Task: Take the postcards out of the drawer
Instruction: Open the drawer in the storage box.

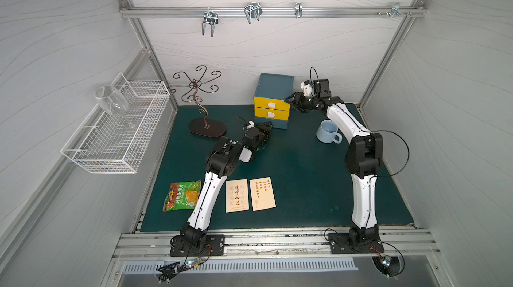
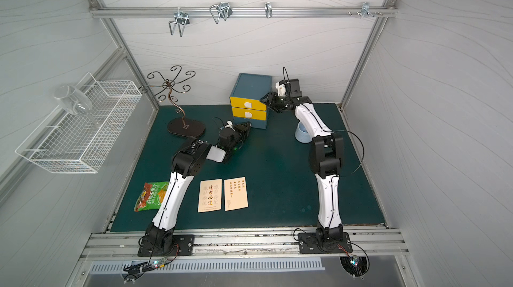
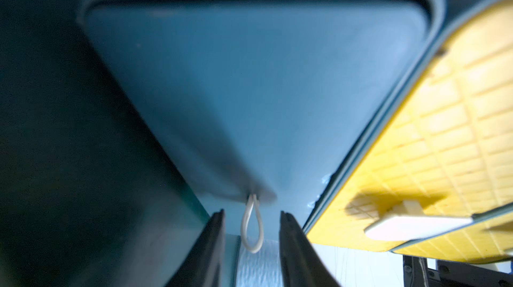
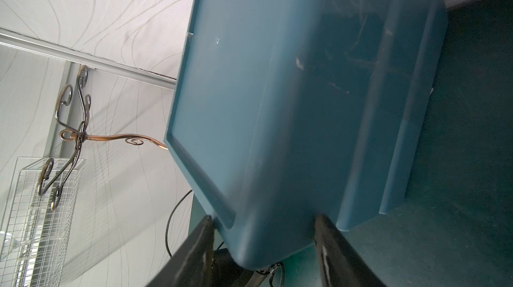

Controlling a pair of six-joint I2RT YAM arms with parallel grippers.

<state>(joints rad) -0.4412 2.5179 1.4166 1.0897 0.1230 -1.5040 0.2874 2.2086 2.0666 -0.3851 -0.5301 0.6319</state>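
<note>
A blue cabinet (image 1: 273, 86) with two yellow drawers stands at the back of the green mat. Its bottom blue drawer (image 3: 249, 91) is pushed in and has a white loop pull (image 3: 252, 230). My left gripper (image 3: 252, 213) is at that drawer's front, low on the mat (image 1: 268, 127). Its fingers stand apart on either side of the loop without touching it. My right gripper (image 4: 264, 217) holds the cabinet's upper right front corner (image 1: 290, 100), one finger on each face. Two cream postcards (image 1: 236, 195) (image 1: 262, 194) lie flat on the mat near the front.
A green-and-orange snack packet (image 1: 183, 195) lies left of the left arm. A light blue mug (image 1: 327, 131) stands beside the right arm. A bronze curled stand (image 1: 206, 127) is left of the cabinet. On the left wall a wire basket (image 1: 116, 133) holds a wine glass (image 1: 111, 99).
</note>
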